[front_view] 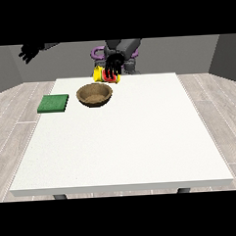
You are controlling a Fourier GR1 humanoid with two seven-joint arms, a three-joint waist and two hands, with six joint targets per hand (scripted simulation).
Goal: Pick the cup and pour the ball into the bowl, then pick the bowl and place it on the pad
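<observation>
A yellow cup (99, 74) hangs tipped on its side just behind the far rim of the brown bowl (94, 95). The hand at the view's right (113, 64) is curled round the cup from above. A red patch (108, 77) shows at the cup between the fingers; I cannot tell whether it is the ball. The bowl stands on the table at back left of centre, and its inside looks bare. A flat green pad (53, 103) lies to the bowl's left. The hand at the view's left (28, 51) is raised high beyond the table's far left corner, fingers spread and holding nothing.
The white table (126, 139) stretches wide towards the camera. The robot's grey body (126, 48) stands behind the table's far edge.
</observation>
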